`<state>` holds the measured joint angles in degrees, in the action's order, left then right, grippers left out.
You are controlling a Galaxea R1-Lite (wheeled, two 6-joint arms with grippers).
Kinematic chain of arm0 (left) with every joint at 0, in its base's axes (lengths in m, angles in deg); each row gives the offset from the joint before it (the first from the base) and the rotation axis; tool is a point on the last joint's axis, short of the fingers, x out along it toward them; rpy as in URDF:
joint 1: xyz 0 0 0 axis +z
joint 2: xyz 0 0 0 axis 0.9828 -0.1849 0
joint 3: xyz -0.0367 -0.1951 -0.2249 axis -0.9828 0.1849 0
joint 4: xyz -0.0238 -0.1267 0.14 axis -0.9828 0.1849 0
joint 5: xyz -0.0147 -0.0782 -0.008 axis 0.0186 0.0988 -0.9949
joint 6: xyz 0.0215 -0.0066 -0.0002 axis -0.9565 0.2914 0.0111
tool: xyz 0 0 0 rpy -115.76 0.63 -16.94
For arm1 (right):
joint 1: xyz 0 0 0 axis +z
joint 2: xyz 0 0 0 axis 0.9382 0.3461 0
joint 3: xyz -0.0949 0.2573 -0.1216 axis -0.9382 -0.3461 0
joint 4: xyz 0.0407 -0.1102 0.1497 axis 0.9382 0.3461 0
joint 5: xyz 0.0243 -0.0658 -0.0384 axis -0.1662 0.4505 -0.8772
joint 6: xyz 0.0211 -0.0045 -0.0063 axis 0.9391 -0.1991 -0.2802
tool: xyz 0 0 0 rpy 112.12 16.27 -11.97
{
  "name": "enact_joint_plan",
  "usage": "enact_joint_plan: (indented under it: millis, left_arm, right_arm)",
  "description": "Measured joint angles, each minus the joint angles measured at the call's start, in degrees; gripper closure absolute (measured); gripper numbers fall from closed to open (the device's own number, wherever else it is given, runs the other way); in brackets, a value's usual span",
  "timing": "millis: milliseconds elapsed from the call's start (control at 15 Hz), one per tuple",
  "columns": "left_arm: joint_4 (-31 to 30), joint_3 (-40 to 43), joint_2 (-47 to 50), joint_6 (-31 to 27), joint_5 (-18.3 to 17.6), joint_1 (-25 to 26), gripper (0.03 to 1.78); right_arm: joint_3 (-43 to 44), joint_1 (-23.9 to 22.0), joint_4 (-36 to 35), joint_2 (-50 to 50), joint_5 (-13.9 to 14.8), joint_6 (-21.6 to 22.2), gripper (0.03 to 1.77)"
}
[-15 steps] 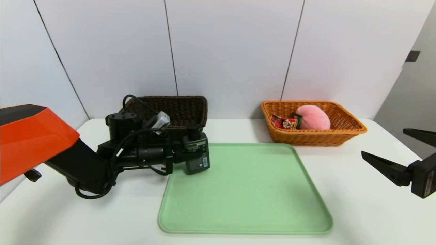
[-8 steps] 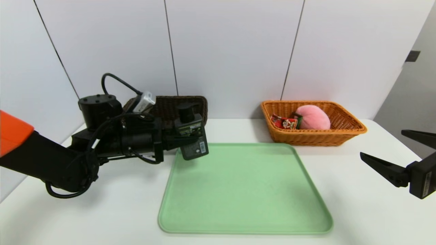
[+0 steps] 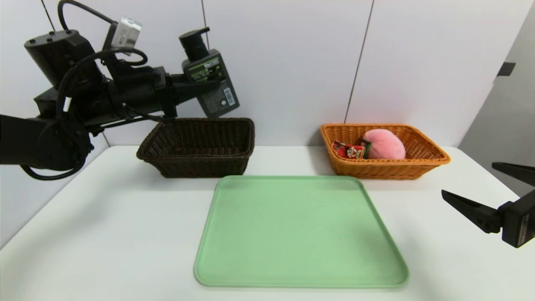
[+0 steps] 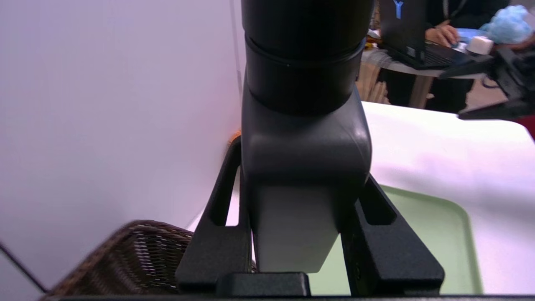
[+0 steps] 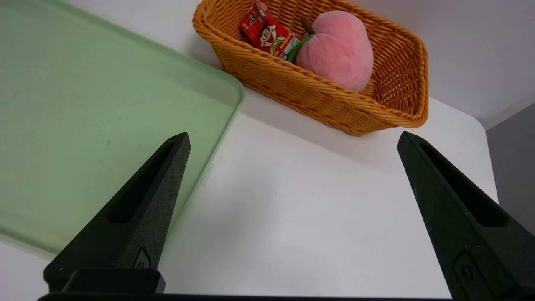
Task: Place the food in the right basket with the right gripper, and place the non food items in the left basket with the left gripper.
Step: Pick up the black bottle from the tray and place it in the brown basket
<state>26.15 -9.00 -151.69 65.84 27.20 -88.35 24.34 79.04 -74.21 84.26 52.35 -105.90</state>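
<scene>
On the dark pump bottle point(image 3: 217, 104) clamped in your left gripper point(image 3: 215, 85), you can see a pale brand word above green lettering on the label, too small to read surely, with a barcode point(image 3: 228, 96) beside small print. Beyond those jaws, you can make out a blue Y-shaped sign on the dark laptop point(image 4: 403, 31). Ahead of your right gripper's open jaws, the red snack packet point(image 5: 269, 33) bears white characters you can't read for certain, and behind those jaws a barcode sticker point(image 3: 523, 229) marks the gripper point(image 3: 467, 177) body.
</scene>
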Motion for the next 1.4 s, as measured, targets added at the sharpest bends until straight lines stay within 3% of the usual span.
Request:
enact_joint_plan:
  millis: [200,533,1000,1267,1400]
  left_arm:
    - [5.3,-8.2,-4.9,0.0,2.3,2.2,1.22]
    - [6.0,-16.4,-16.6,-1.4,3.4,6.0,1.22]
    - [12.2,-17.1,-23.0,-16.2,8.0,6.6,1.22]
    - [12.1,-17.2,-24.2,-18.8,11.0,6.6,1.22]
    - [12.1,-17.2,-24.5,-19.7,11.2,6.7,1.01]
  right_arm:
    - [0.0,0.0,0.0,-0.1,0.0,0.0,0.09]
    - [0.3,0.0,-0.1,-0.3,0.1,0.0,0.09]
    - [0.3,0.0,-0.1,-0.3,0.2,0.1,0.09]
    - [0.2,0.0,-0.1,-0.2,0.2,0.2,0.09]
    - [0.2,0.0,-0.1,-0.2,0.0,0.2,0.09]
